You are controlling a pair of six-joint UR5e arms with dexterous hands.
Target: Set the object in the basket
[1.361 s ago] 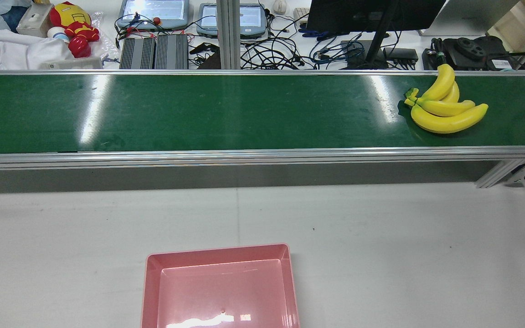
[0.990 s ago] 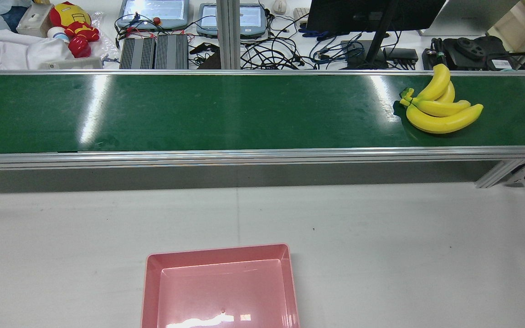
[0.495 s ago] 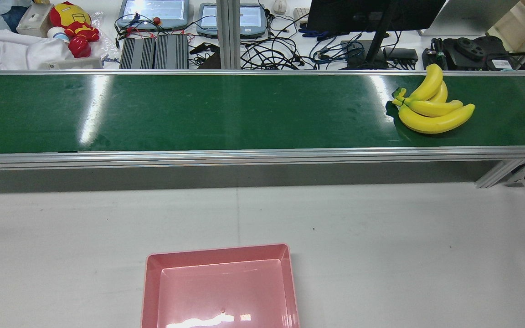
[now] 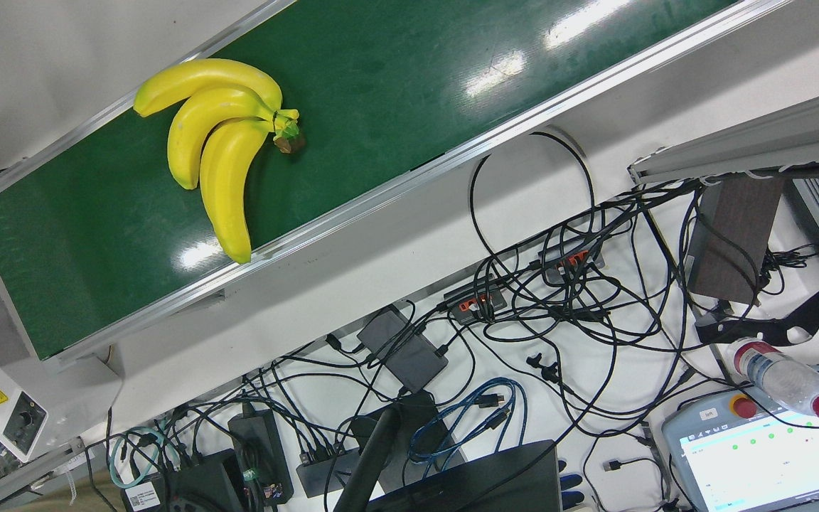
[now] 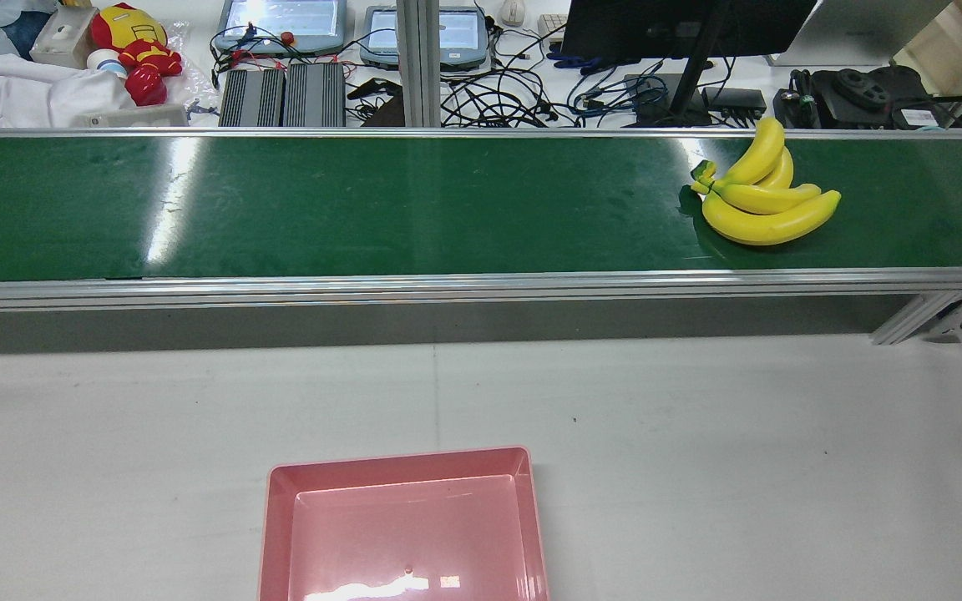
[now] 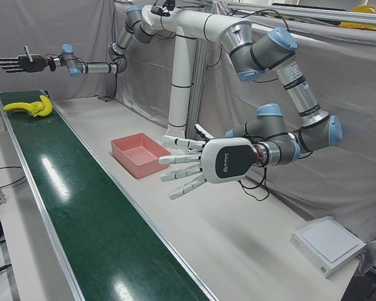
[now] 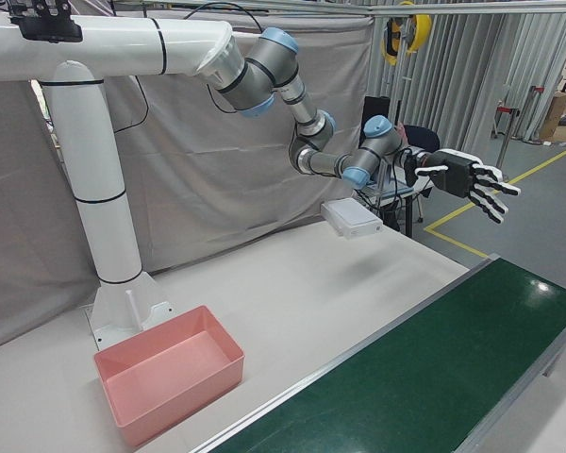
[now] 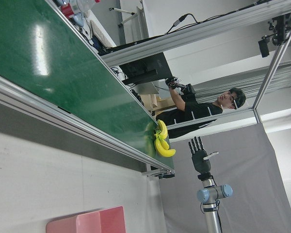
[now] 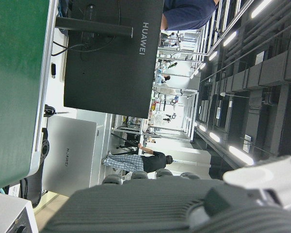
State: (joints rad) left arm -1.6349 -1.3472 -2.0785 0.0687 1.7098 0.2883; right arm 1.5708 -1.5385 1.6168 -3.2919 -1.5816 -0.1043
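Item: banana bunch, yellow, lying on the green conveyor belt toward its right end in the rear view. Change noted: across the last second and a half the bunch has drifted steadily leftward along the belt, stem end leading; the left hand has moved slightly. Reading: the belt is carrying the object in toward the station, so the pick has not begun.

Item: pink basket, empty, on the white worktop near the robot's side, well apart from the bunch.

Item: left robot hand, fingers spread wide, holding nothing, poised above the worktop beside the belt.

Item: right robot hand, likewise splayed and empty, held in the air near the bunch's end of the belt.

Writing: "HUAWEI" on the back of a dark monitor and again on a grey laptop lid in the right hand view. A yellow warning triangle on a small white box at the belt's end.
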